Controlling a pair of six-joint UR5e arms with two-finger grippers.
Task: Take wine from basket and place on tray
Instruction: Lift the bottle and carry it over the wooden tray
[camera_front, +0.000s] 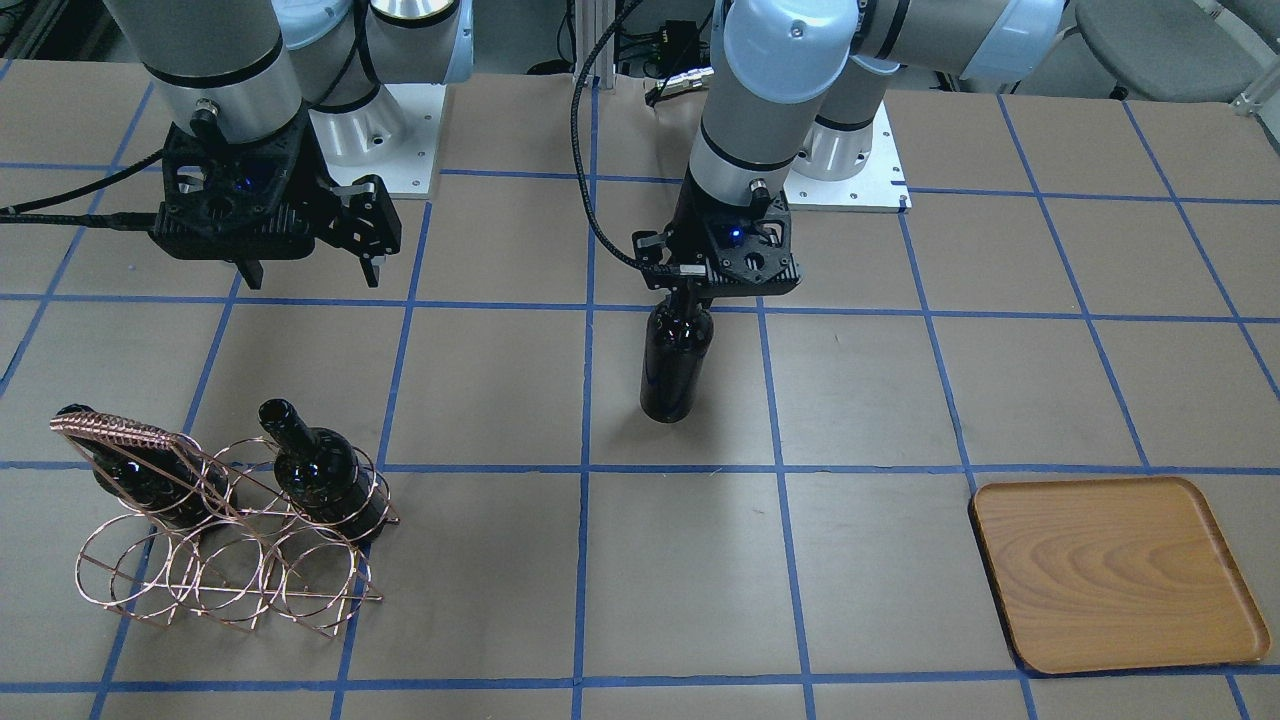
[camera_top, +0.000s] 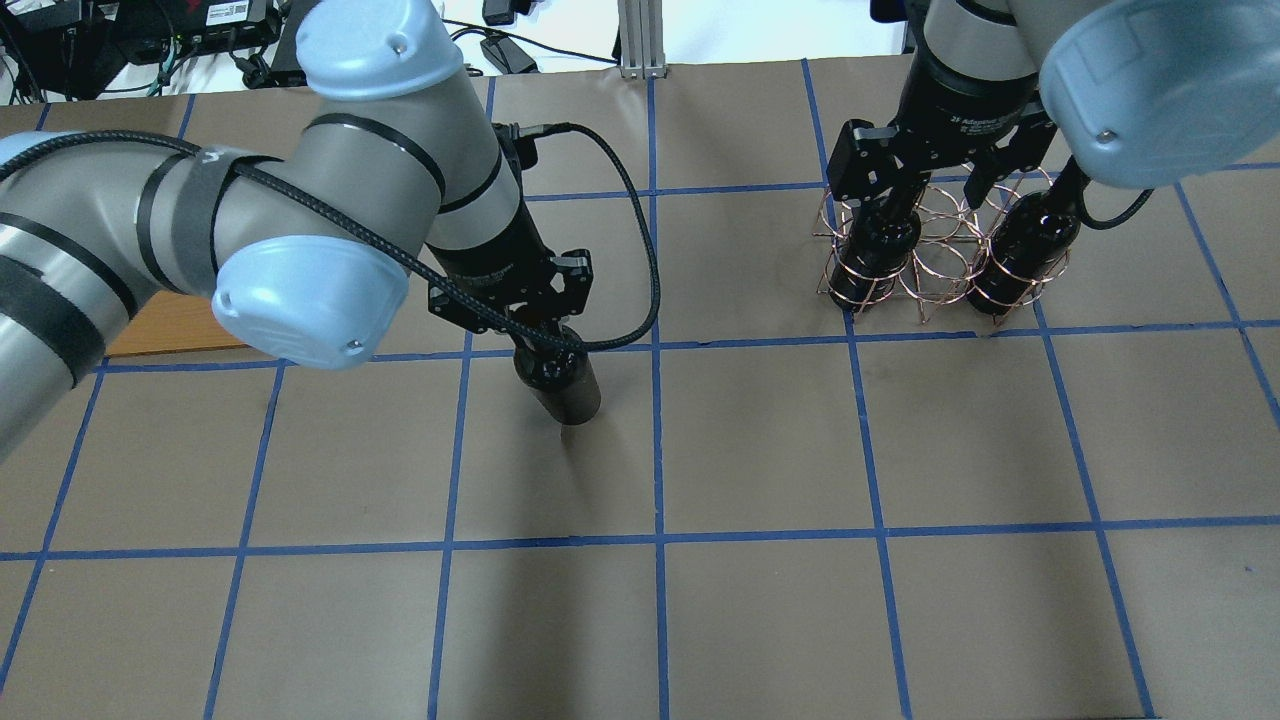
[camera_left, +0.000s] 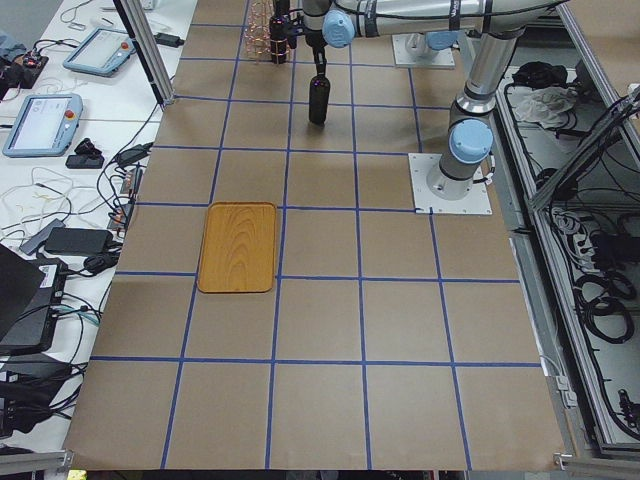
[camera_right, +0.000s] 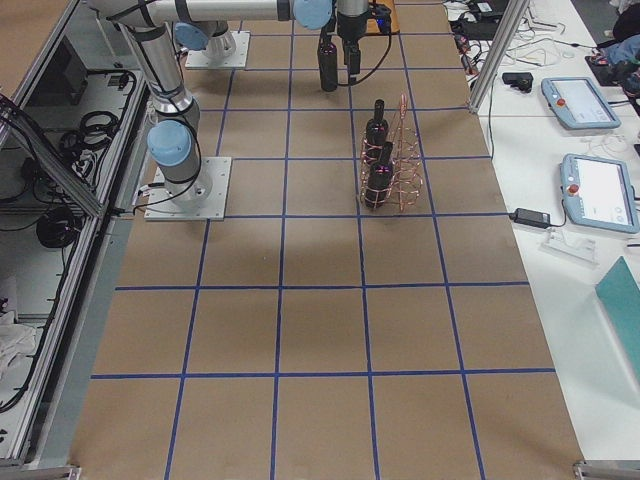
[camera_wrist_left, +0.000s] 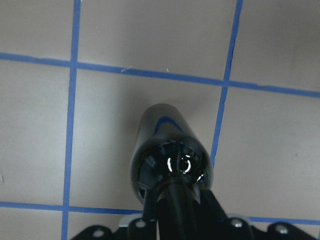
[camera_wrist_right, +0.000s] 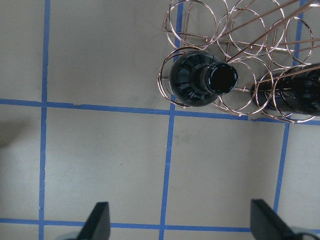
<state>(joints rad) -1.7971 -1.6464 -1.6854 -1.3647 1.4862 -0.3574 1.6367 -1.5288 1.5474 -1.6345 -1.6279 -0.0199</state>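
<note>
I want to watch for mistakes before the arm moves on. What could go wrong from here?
1. The left tool holds the wine only by its neck; glossy glass may slip or swing on the way to the tray.
2. If the base lands on the tray's low rim, it could tip over.
3. The open right tool hangs near the basket and might bump it.

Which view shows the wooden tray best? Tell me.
Exterior front-facing: the light-brown wood-grain rectangular tray lies whole, large, unobstructed. Exterior left: whole but smaller. Overhead: a sliver behind the left arm. Exterior right, wrists: not discernible.
</note>
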